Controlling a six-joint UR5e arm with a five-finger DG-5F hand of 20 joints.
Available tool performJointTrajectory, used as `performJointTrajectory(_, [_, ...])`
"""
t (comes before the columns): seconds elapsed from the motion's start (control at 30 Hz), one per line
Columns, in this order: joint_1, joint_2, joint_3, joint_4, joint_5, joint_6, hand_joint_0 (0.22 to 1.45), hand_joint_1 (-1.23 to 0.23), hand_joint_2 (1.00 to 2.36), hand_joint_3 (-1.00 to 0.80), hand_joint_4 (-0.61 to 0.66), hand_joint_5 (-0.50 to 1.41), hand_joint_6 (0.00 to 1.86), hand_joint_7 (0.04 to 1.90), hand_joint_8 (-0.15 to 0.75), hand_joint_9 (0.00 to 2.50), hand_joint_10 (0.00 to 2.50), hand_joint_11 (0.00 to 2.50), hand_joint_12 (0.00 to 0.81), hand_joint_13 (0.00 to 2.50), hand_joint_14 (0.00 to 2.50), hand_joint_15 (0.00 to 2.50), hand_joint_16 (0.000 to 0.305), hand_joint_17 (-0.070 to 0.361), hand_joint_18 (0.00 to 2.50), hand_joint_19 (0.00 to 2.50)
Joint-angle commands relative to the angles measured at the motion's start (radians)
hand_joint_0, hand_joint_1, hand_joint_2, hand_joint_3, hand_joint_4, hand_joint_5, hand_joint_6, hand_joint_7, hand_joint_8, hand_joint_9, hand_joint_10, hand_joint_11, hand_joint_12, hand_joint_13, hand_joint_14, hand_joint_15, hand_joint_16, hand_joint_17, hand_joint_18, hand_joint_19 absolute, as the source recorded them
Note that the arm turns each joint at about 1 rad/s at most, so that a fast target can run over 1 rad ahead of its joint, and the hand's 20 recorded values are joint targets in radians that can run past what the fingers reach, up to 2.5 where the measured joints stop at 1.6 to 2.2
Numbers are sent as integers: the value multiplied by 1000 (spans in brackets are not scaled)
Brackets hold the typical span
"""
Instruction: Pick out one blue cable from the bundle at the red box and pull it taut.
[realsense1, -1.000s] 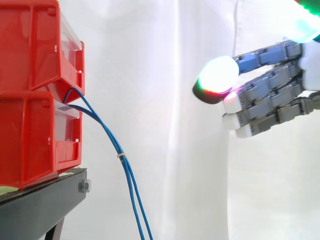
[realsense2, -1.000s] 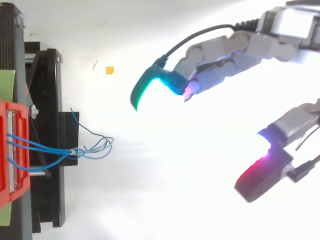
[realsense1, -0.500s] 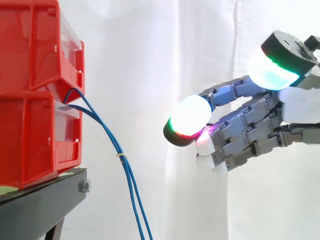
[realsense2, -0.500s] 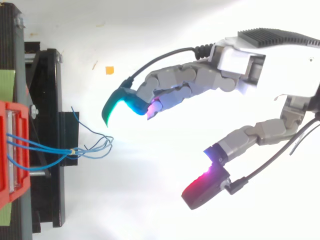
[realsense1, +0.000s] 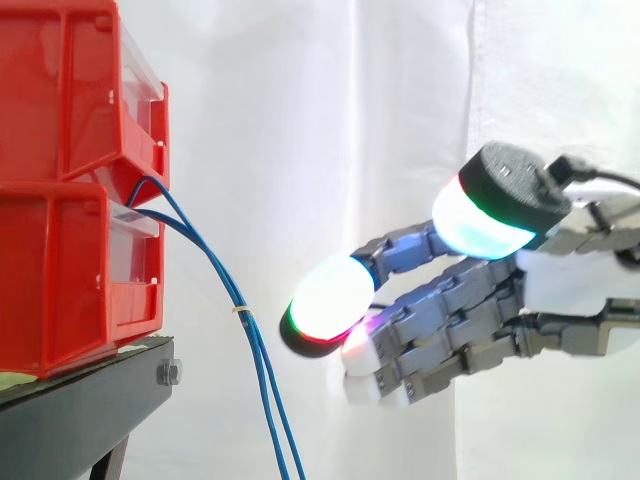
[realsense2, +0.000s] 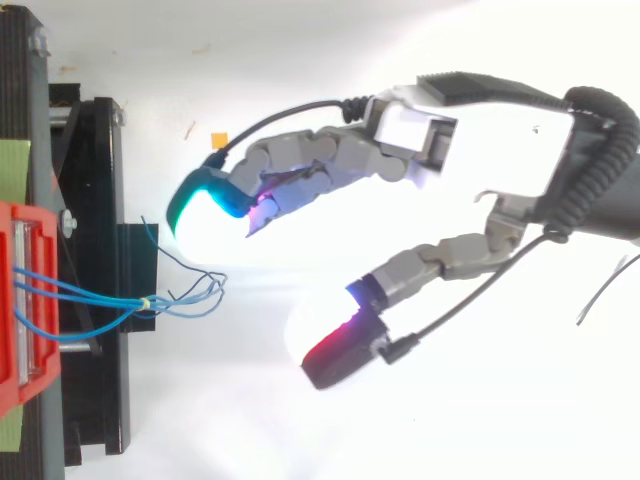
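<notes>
Several thin blue cables (realsense1: 205, 250) come out between two stacked red bins (realsense1: 70, 180) and hang down, tied together by a small band (realsense1: 241, 312). From above, the blue cables (realsense2: 90, 295) run from the red bins (realsense2: 25, 300) to loose ends (realsense2: 195, 290). My hand (realsense1: 470, 320) is to the right of the bundle, apart from it. It is open, fingers stretched toward the cables, thumb spread wide. In the top view the hand (realsense2: 420, 140) has its fingertips (realsense2: 200, 195) just above and right of the loose ends, touching nothing.
The bins stand on a black stand (realsense1: 90, 410) at the left, also seen from above (realsense2: 95, 300). A white curtain hangs behind. A small orange scrap (realsense2: 218, 140) lies on the white floor.
My hand has moved left and downward toward the cable bundle over the last second. The cables and bins have not moved.
</notes>
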Motion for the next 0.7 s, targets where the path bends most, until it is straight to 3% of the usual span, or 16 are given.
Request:
performJointTrajectory(0.0, [-3,-46,33,24,7,13,548,-702,1002,-464,253,-168,502,767,298,717,7,198,344,646,7,199,37,83,452,255])
performJointTrajectory(0.1, [-4,-70,70,24,5,29,548,-699,1002,-463,254,-167,502,769,298,719,7,194,344,650,8,210,37,83,457,263])
performJointTrajectory(0.3, [2,-70,70,34,29,29,547,-696,1002,-463,258,-166,502,769,297,723,7,198,344,657,9,207,37,84,468,275])
performJointTrajectory(0.67, [8,-70,70,42,35,31,541,-680,1003,-469,256,-165,502,769,299,728,7,206,347,668,8,219,37,84,474,285])
